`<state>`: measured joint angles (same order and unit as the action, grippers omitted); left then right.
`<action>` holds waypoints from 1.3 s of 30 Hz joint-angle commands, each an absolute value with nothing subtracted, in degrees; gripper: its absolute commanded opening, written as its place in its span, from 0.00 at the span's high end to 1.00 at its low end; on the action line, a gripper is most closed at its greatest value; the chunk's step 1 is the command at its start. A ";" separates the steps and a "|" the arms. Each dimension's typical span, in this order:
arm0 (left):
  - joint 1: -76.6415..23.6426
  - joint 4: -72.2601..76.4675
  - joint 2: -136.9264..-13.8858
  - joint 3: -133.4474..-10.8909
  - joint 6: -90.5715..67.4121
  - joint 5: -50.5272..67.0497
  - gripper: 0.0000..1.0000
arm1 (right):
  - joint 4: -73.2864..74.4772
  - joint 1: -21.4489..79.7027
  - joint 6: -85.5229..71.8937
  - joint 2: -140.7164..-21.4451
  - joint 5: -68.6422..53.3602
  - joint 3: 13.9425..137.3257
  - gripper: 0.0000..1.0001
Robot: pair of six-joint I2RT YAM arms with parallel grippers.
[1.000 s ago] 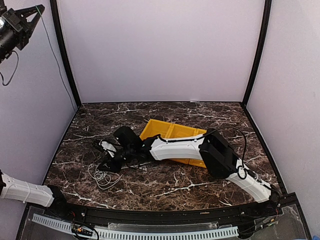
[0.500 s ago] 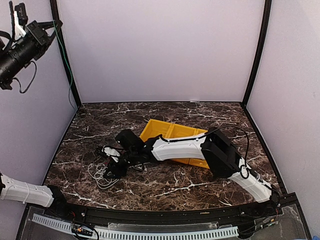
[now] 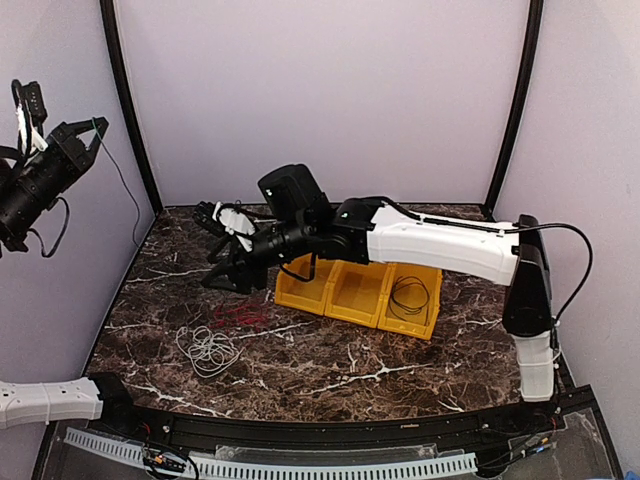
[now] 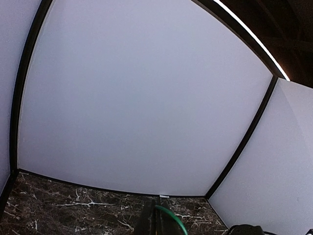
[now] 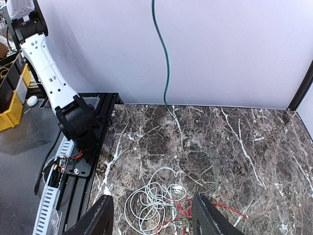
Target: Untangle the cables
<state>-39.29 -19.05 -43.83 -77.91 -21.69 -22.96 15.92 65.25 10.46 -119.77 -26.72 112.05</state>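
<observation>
Marble surface [image 3: 330,372]: your right gripper [image 3: 218,248] has released and risen left of the bin [image 3: 330,297]. The left gripper [image 3: 88,135] clenches the green cable [image 5: 164,58]. The red cable [image 3: 238,313] and white cable [image 3: 207,350] still overlap.

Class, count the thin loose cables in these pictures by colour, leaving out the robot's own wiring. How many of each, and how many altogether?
white cable: 1
red cable: 1
black cable: 1
green cable: 1
Total: 4
</observation>
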 commanded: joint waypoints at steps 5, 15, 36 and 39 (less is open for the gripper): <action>-39.55 -19.65 -43.73 -72.28 -24.45 -20.37 1.00 | 17.02 65.64 5.89 -125.64 -32.19 120.21 0.42; -39.55 -19.85 -46.36 -73.46 -25.17 -16.64 1.00 | 12.86 65.99 -2.46 -136.82 -33.73 133.71 0.44; -39.55 -19.10 -45.29 -75.12 -26.57 -17.01 1.00 | 12.06 67.01 -5.82 -141.74 -23.21 138.72 0.63; -39.55 -19.60 -44.90 -75.41 -26.94 -17.30 1.00 | 12.37 67.06 -6.06 -142.14 -22.11 138.85 0.65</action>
